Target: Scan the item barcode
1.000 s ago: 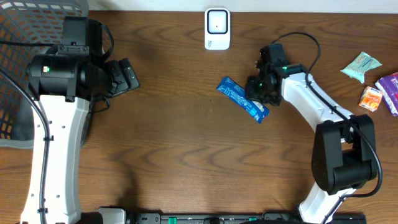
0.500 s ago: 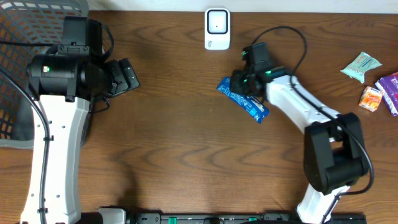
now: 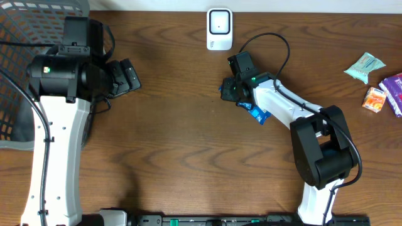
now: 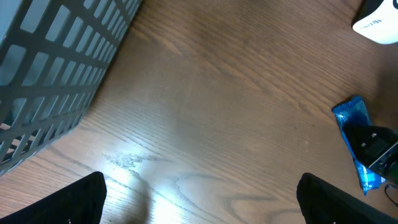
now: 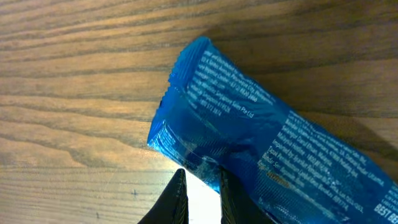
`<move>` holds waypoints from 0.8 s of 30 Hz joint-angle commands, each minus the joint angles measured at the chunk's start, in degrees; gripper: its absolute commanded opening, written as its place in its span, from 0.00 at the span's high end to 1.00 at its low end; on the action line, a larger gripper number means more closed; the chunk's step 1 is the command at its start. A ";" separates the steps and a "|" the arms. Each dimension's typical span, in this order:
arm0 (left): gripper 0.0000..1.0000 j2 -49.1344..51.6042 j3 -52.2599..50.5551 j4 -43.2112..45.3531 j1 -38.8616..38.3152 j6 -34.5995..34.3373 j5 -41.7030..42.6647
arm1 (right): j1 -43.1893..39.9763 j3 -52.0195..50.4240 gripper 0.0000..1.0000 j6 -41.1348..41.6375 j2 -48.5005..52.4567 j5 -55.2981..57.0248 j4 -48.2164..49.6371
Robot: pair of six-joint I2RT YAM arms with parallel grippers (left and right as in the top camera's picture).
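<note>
Blue snack packet is lying flat on the desk, a bit right of centre toward the far edge, near the white scanner. Right gripper sits at its end, jaws nearly closed, and I can't tell if they're pinching the film. Left gripper hangs beside the wire basket, jaws wide open, holding nothing.

We look down on a dark wooden table with wavy grain, a pale strip along its far edge. A grey mesh basket stands at the left, and a glare of light lies on the wood near it.
</note>
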 commanded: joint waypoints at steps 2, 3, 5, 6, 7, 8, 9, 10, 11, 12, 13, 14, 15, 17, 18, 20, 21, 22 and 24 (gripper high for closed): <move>0.02 0.28 0.15 -0.15 0.24 0.35 -0.92 | -0.37 2.34 0.83 -1.38 -3.21 -0.28 -2.62; 0.02 0.28 0.15 -0.15 0.24 0.35 -0.92 | -0.72 2.84 0.82 -1.86 -4.33 -0.26 -3.45; 0.02 0.28 0.15 -0.15 0.24 0.35 -0.92 | -1.99 3.76 0.75 -3.69 -6.91 -0.24 -5.22; 0.02 0.28 0.15 -0.15 0.24 0.37 -0.92 | -3.10 4.11 0.70 -4.44 -8.52 -0.17 -6.32; 0.02 0.28 0.15 -0.13 0.24 0.35 -0.92 | -3.74 4.17 0.69 -4.76 -9.31 -0.07 -6.82; 0.02 0.28 0.15 -0.15 0.24 0.35 -0.92 | -4.83 4.17 0.67 -5.42 -10.43 -0.07 -7.50; 0.02 0.28 0.15 -0.13 0.24 0.35 -0.92 | -6.01 4.17 0.64 -6.36 -11.30 -0.11 -8.24; 0.02 0.28 0.15 -0.15 0.24 0.35 -0.92 | -7.26 4.17 0.63 -7.54 -12.00 -0.11 -9.14; 0.02 0.28 0.15 -0.13 0.24 0.35 -0.92 | -8.74 4.15 0.62 -9.60 -12.41 -0.33 -10.08; 0.02 0.28 0.15 -0.13 0.24 0.37 -0.92 | -9.97 4.15 0.60 -11.78 -12.46 -0.87 -10.84; 0.02 0.28 0.15 -0.15 0.24 0.35 -0.92 | -11.13 4.13 0.58 -14.29 -12.41 -1.95 -11.69; 0.02 0.28 0.15 -0.13 0.24 0.37 -0.92 | -12.20 4.07 0.56 -16.85 -12.00 -3.32 -12.44; 0.02 0.28 0.15 -0.15 0.24 0.35 -0.92 | -13.20 4.04 0.52 -19.56 -11.61 -5.20 -13.31; 0.02 0.28 0.15 -0.13 0.24 0.35 -0.92 | -15.19 4.02 0.38 -25.09 -10.27 -9.55 -14.95; 0.02 0.28 0.15 -0.15 0.24 0.35 -0.92 | -16.00 4.02 0.35 -26.77 -9.53 -11.06 -15.43; 0.02 0.28 0.15 -0.13 0.24 0.35 -0.92 | -17.25 4.02 0.33 -28.33 -7.80 -13.62 -15.54; 0.02 0.28 0.15 -0.15 0.24 0.35 -0.92 | -17.68 4.02 0.32 -28.96 -6.82 -15.08 -15.28; 0.02 0.28 0.15 -0.15 0.24 0.35 -0.92 | -17.99 4.02 0.32 -29.73 -5.75 -16.87 -14.84; 0.02 0.28 0.15 -0.15 0.24 0.35 -0.92 | -18.25 4.02 0.34 -30.80 -3.17 -20.92 -13.29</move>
